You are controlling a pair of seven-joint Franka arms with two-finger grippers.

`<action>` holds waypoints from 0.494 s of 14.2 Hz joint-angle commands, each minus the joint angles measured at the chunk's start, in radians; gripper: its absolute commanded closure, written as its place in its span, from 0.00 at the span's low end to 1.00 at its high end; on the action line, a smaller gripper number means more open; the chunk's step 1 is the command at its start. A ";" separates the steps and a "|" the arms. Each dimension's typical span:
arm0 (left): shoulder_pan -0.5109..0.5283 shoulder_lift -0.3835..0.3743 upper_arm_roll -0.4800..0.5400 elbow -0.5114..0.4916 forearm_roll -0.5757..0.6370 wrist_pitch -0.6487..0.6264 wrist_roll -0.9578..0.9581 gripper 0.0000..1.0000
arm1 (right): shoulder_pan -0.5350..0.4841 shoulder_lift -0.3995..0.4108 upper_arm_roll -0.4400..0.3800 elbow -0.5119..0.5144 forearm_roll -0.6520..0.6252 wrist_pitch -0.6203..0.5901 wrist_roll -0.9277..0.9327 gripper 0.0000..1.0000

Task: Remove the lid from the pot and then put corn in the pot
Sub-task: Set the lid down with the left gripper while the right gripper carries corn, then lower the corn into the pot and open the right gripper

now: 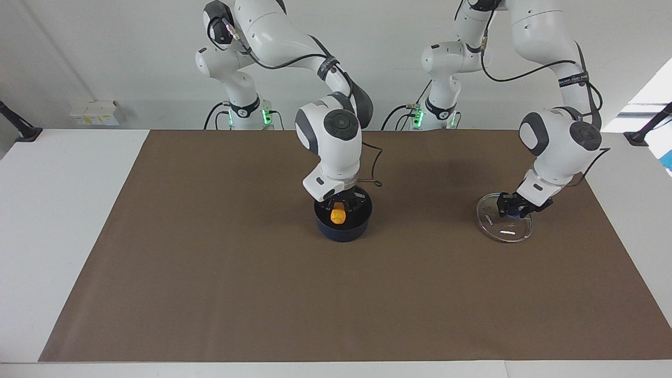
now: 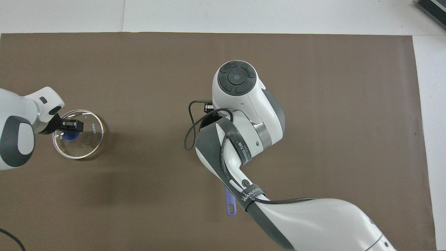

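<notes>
The dark navy pot [image 1: 344, 231] stands mid-mat. My right gripper [image 1: 339, 206] reaches down into its mouth, shut on the yellow-orange corn [image 1: 338, 216], which hangs upright inside the rim. In the overhead view the right arm covers the pot, and only the end of its blue handle [image 2: 230, 206] shows, pointing toward the robots. The clear glass lid [image 1: 506, 232] [image 2: 83, 146] lies low at the mat toward the left arm's end of the table. My left gripper [image 1: 517, 206] [image 2: 71, 124] is at its blue knob [image 2: 71, 136].
A brown mat [image 1: 210, 273] covers most of the white table [image 1: 63, 210]. A black cable [image 2: 190, 136] loops off the right wrist beside the pot. Nothing else stands on the mat.
</notes>
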 commanded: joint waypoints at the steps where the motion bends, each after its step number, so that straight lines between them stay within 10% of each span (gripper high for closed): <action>1: -0.001 -0.007 -0.004 0.038 -0.014 -0.005 0.011 0.00 | -0.004 -0.031 0.009 -0.064 0.019 0.060 -0.012 0.85; 7: -0.059 -0.020 -0.018 0.169 -0.019 -0.135 -0.148 0.00 | -0.004 -0.023 0.023 -0.095 0.020 0.091 -0.015 0.72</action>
